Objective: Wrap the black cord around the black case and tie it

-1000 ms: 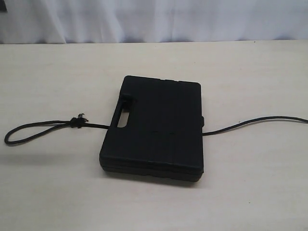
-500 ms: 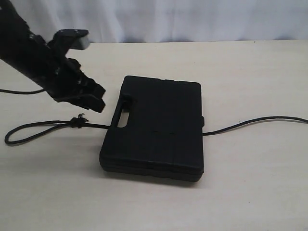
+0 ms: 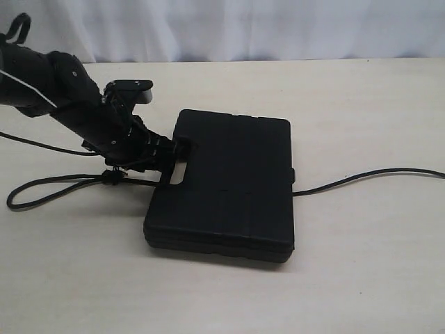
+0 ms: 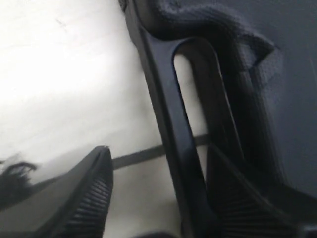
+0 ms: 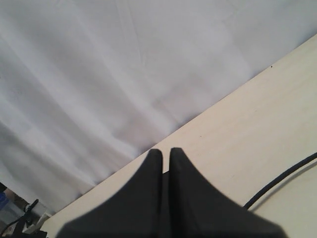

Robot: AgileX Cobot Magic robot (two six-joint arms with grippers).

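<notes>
— What changed?
— Your left gripper [image 4: 159, 168] just came in: jaws spread astride the case [image 3: 229, 181] handle, pinching nothing. Cord [image 4: 136, 156] runs just beneath it, under the case
— Right gripper [image 5: 166, 161]?
— Pressed together, holding nothing; wrapping not begun

Pale wooden table [image 3: 361, 278] before white curtain [image 3: 278, 28].

table [image 3: 361, 278]: pale, wood-look top
black case [image 3: 233, 188]: lying flat, mid-table
black cord [image 3: 361, 177]: lying flat, emerging from both sides of case, looped at left
</notes>
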